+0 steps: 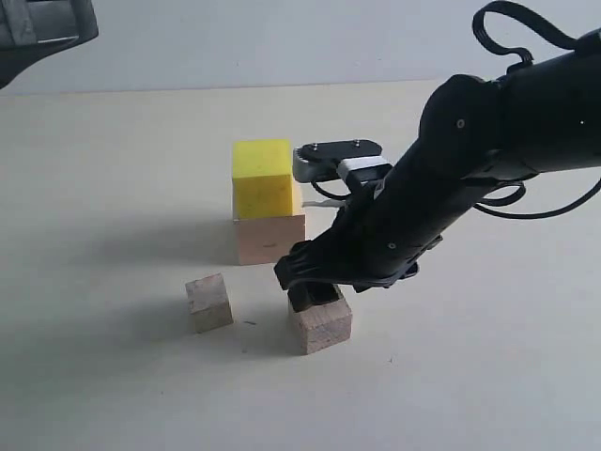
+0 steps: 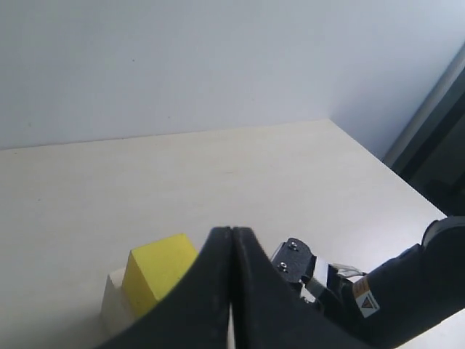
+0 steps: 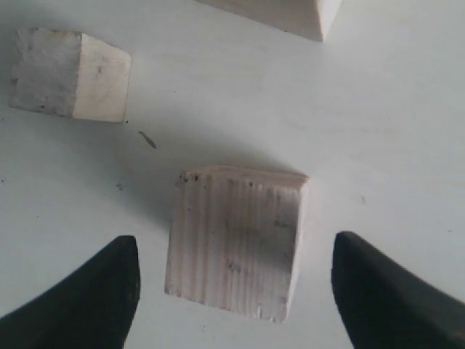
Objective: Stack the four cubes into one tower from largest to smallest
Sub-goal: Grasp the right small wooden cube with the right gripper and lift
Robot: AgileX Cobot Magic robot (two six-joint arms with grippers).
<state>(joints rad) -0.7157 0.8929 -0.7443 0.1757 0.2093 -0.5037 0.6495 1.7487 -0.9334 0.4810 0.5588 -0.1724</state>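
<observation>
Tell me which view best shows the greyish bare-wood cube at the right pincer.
The right wrist view: the greyish bare-wood cube fills the middle, its top face clear between the open right pincer tips. The exterior view shows the cube partly hidden by that pincer. The left wrist view misses it.

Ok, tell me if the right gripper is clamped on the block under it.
No: the right gripper stands open, with bare table showing between its jaws and the block on both sides.

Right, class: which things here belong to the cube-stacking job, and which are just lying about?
Job: pale wood cube, yellow cube on it, mid greyish cube, smallest greyish cube, open right hand.
Lying about: dark fleck on table; shut left hand.
</observation>
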